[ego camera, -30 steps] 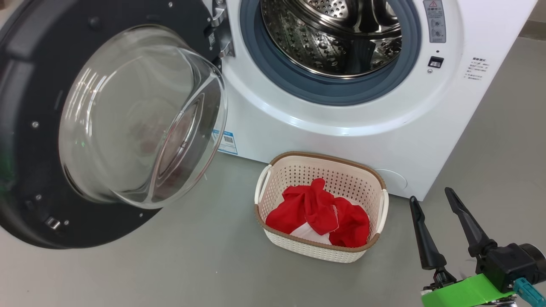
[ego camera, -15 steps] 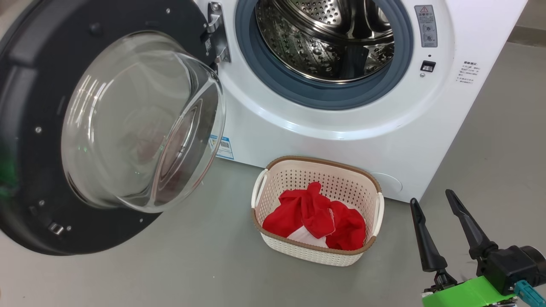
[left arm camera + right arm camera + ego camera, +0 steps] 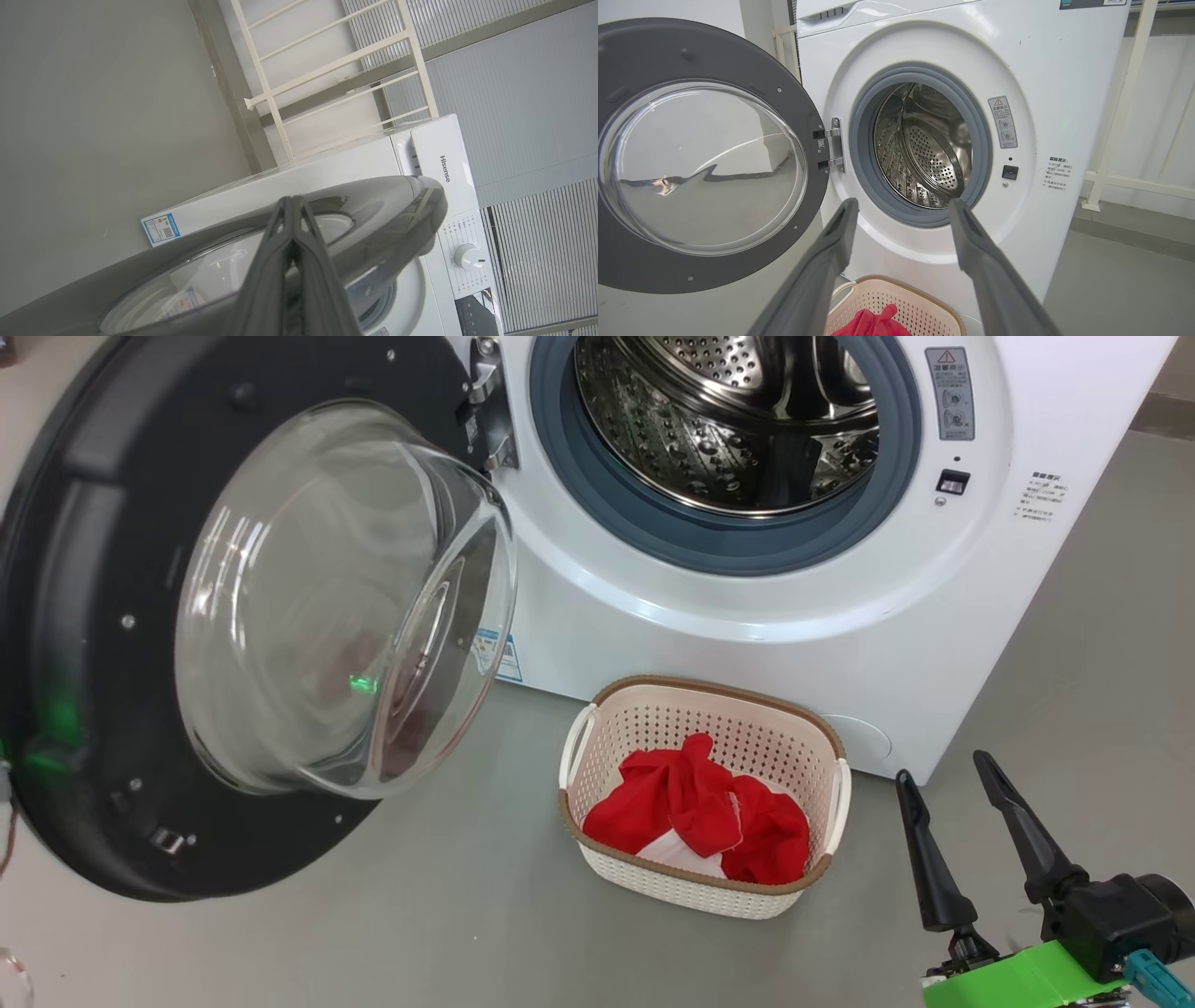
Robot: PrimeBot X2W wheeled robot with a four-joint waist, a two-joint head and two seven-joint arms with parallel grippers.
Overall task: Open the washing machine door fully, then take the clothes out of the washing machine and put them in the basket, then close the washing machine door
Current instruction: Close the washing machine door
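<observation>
Seeing red clothes (image 3: pixel 695 803) heaped in the basket (image 3: pixel 719 689) right in front of the washing machine (image 3: pixel 747 644), washing machine door (image 3: pixel 93 569) hanging open off its hinge side, right gripper (image 3: pixel 943 765) spread wide near its front corner, left gripper (image 3: pixel 292 200) pinched shut by that door's outer face.

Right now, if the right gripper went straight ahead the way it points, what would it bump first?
Probably the big white washing machine, at the lower edge of its grey rubber gasket, though depth is unclear.

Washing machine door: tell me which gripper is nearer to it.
Left. The left gripper, shut, sits right by the outer rim of the washing machine door; the right gripper, open, is beyond the basket, clear of the door.
</observation>
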